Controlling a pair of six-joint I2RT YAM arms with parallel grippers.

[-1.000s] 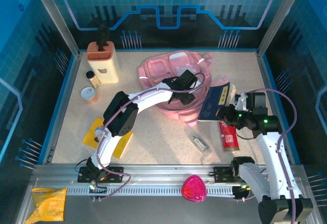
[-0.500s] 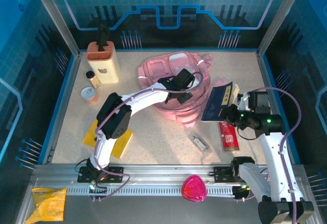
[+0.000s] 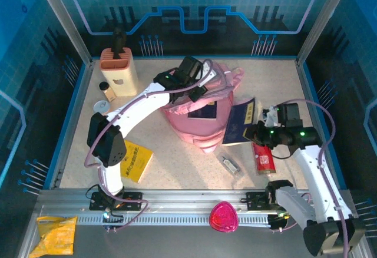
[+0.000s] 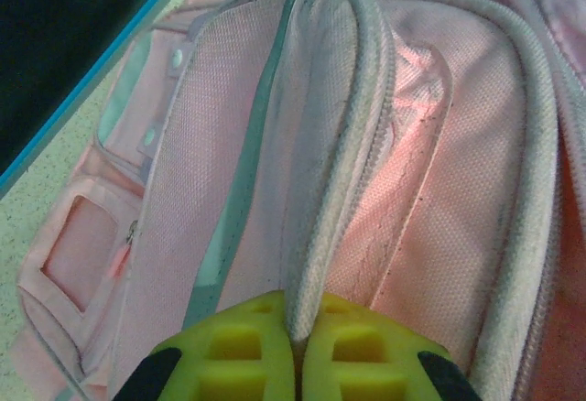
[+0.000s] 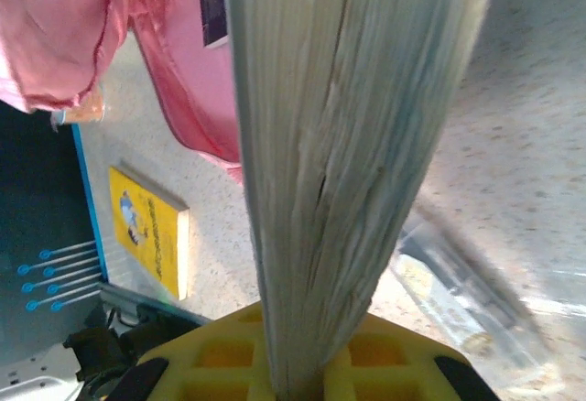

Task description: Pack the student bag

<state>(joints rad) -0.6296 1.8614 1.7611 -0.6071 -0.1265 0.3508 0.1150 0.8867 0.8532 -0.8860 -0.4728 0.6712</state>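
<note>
At the middle rear of the speckled desk (image 3: 171,155) slumps the soft pink student bag (image 3: 203,122), its woven, zip-edged rim pinched tight in the left tool (image 4: 295,337). The right tool (image 5: 293,369) is clamped on a thick, blue-covered book (image 3: 238,123) with pale, rough page edges, just beside the bag

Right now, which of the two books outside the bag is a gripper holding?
The dark blue book, clamped in the right gripper beside the pink bag. The yellow book lies flat on the table with no gripper on it.
</note>
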